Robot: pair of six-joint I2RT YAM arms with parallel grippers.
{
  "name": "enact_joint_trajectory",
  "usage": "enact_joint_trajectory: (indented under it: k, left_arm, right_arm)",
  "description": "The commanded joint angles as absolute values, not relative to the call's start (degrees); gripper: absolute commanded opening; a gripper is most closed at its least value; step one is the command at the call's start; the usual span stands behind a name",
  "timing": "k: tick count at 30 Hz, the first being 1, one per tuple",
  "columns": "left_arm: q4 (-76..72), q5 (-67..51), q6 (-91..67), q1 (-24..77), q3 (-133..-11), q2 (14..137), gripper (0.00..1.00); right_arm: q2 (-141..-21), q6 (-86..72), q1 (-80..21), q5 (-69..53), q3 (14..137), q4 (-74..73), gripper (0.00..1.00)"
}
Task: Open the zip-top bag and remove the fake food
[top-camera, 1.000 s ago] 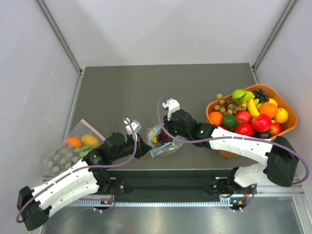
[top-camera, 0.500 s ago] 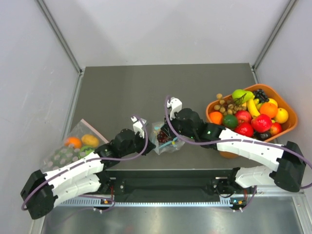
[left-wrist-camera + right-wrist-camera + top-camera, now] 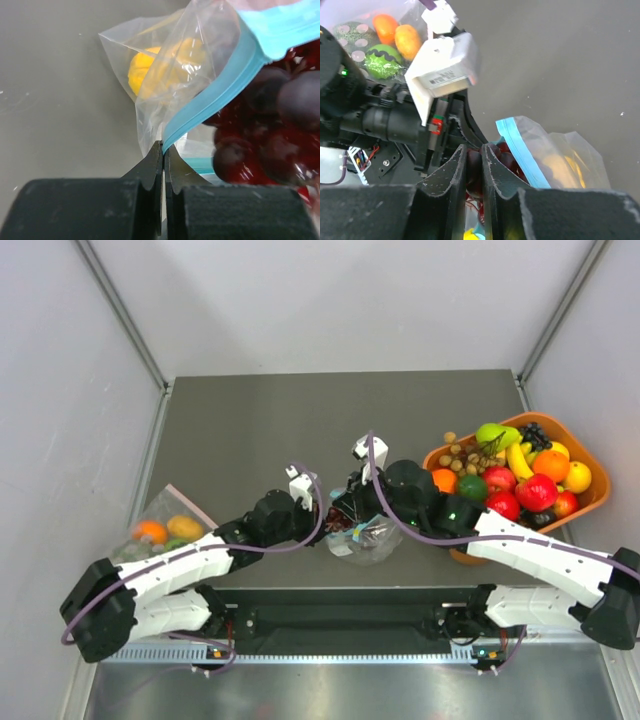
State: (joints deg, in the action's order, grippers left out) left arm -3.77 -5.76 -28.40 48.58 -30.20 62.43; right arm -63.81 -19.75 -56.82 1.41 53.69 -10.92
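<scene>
The zip-top bag (image 3: 365, 538) is at the near edge of the bench (image 3: 250, 430), between the 2 arms. Left claw (image 3: 163, 147) is clamped on its teal lip; right claw (image 3: 474, 155) seems pinched on the grape bunch (image 3: 270, 125) inside. Hold the lip firm and draw the grapes straight out.

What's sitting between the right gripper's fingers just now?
The right wrist view shows dark red grapes of the grape bunch between the fingers of the right gripper, right at the teal-edged mouth of the zip-top bag.
</scene>
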Motion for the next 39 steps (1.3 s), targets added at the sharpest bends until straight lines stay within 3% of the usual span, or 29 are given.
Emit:
enact_joint_trajectory:
  k: [1, 18, 28, 39]
  left_arm:
    - [-6.9, -7.6, -27.9, 48.8, -31.9, 64.8, 0.0]
    - [-9.7, -7.6, -27.8, 48.8, -30.0, 66.3, 0.0]
    - [-6.8, -1.9, -24.3, 48.4, -36.3, 65.7, 0.0]
    - [-4.3, -7.2, -21.6, 39.1, -41.2, 64.0, 0.0]
  right_arm:
    - [-61.3, -20.3, -56.3, 0.3, 57.8, -6.7, 0.03]
    - [-58.8, -15.8, -54.6, 3.2, 63.4, -5.1, 0.02]
    - [-62.8, -19.5, -51.9, -9.2, 64.0, -3.7, 0.03]
    - [-64.4, -20.7, -51.8, -10.5, 58.8, -6.2, 0.04]
